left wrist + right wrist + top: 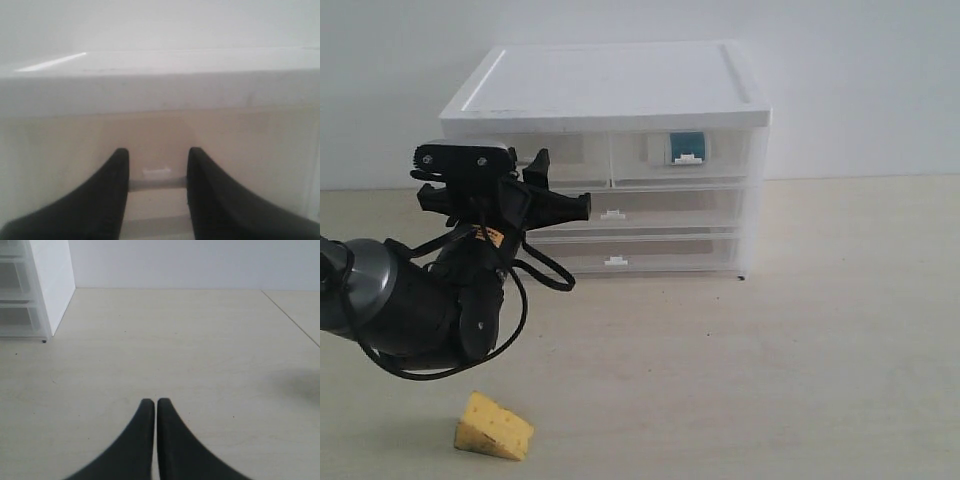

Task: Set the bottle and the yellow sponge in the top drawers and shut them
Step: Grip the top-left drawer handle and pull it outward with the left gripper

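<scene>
Logging cabinet point(610, 90) sitting toward rear edge of bench point(820, 350). Watching left gripper point(158, 150) flanking top left drawer point(572, 150) tab point(156, 171), jaws partly apart, not visibly touching, probably lining up a pull to admit yellow sponge point(495, 427), lying near bench's front-left corner. Finding right gripper point(154, 404) clenched, empty, over bench. Spotting bottle point(687, 145) inside shut top right drawer point(725, 150).
</scene>
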You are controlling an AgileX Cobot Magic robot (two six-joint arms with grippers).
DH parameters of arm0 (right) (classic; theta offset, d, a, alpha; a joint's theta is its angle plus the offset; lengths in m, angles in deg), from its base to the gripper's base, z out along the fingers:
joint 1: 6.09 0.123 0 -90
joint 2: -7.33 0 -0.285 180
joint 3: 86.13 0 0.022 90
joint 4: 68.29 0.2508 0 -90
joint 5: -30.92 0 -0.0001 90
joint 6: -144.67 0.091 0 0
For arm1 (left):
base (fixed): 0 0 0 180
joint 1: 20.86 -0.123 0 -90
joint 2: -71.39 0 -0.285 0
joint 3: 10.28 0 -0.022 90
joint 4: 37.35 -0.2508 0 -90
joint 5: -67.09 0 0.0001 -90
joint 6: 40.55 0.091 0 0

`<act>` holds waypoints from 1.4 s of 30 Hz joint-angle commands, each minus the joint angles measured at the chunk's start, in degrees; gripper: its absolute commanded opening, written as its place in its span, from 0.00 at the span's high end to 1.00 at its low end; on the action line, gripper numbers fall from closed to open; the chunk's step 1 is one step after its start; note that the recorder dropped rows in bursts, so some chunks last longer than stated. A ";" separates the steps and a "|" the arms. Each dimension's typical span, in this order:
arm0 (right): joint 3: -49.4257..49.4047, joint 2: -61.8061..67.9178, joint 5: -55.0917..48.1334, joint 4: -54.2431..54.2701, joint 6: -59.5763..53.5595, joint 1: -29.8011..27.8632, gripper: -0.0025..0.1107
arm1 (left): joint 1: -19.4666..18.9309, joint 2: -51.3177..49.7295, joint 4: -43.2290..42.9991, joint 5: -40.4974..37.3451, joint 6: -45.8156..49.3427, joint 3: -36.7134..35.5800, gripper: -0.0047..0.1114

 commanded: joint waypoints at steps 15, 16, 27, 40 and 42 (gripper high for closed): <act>-0.30 -0.28 0.50 0.08 0.00 -0.13 0.98 | 7.80 9.54 8.26 0.85 4.05 -9.71 0.92; -0.30 -0.28 0.50 0.08 0.00 -0.13 0.98 | 8.06 10.06 8.26 0.85 4.05 -10.21 0.92; -0.30 -0.28 0.61 0.08 0.00 -0.13 0.98 | 12.90 12.46 12.52 0.85 4.19 -15.82 0.92; -0.30 -0.28 0.61 0.08 0.00 -0.13 0.98 | 14.36 12.44 16.67 0.85 4.82 -16.69 0.50; -0.30 -0.28 0.61 0.08 0.00 -0.13 0.98 | 14.49 13.17 17.16 0.85 4.82 -17.90 0.37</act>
